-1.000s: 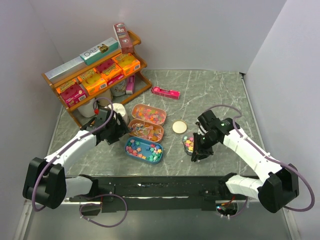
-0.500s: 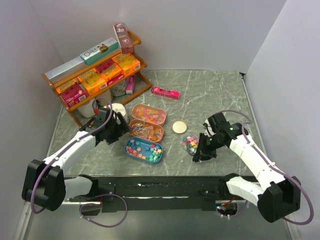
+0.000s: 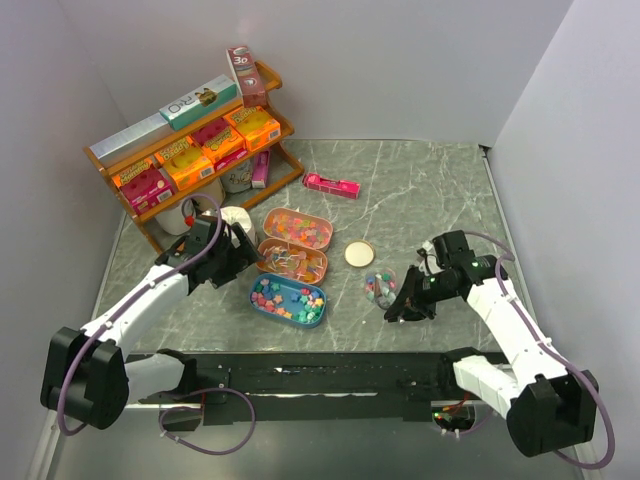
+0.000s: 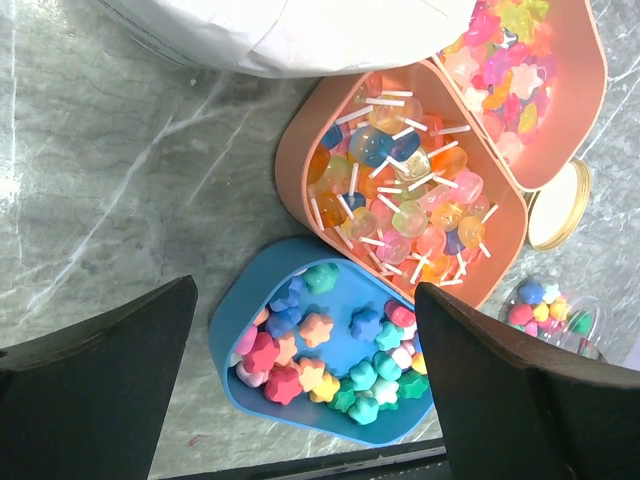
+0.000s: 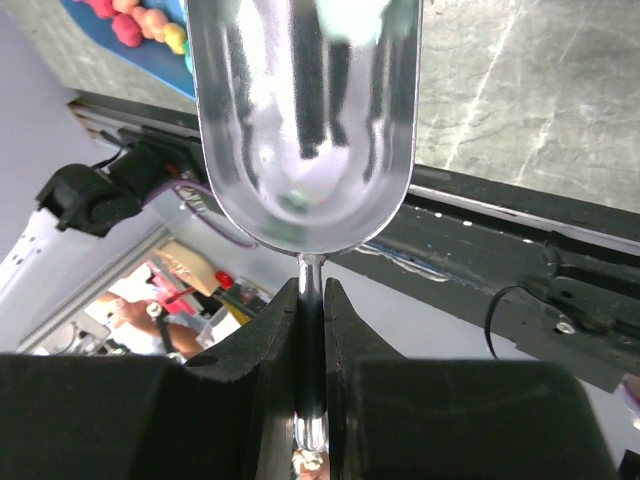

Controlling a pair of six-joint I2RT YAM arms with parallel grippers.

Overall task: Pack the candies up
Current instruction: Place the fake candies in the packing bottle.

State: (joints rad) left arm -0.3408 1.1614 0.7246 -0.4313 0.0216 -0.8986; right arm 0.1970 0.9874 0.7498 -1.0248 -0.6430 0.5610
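Grey marbled tabletop (image 3: 430, 200) is seen from above, enclosed by pale walls. A wooden shelf (image 3: 190, 150) stacked with orange and pink boxes is set at the far left. Three trays are grouped left of centre: an orange tray (image 3: 329, 232) farthest back, a lollipop tray (image 3: 324, 268) touching it, and a blue tray (image 3: 254, 296) nearest the arms. The candies (image 3: 290, 299) are piled in the blue tray, and more are held in a small clear jar (image 3: 379, 288) just right of it, with a gold lid (image 3: 359, 253) laid apart behind the jar. The left gripper (image 3: 250, 262) is held at the left side of the trays; the right gripper (image 3: 400, 308) is tilted down just beside the jar.

From the left wrist, two dark fingers (image 4: 95, 400) are spread wide with nothing between them, framing the blue tray and its star-shaped candies below. The lollipop tray is seen beyond, a white bag (image 4: 300, 30) at the top edge, and the jar at the right (partly hidden by a finger).

From the right wrist, the thin handle of a shiny metal scoop (image 5: 305, 120) is clamped between closed fingers (image 5: 250, 340). A few candies in the blue tray are glimpsed at the top left corner.
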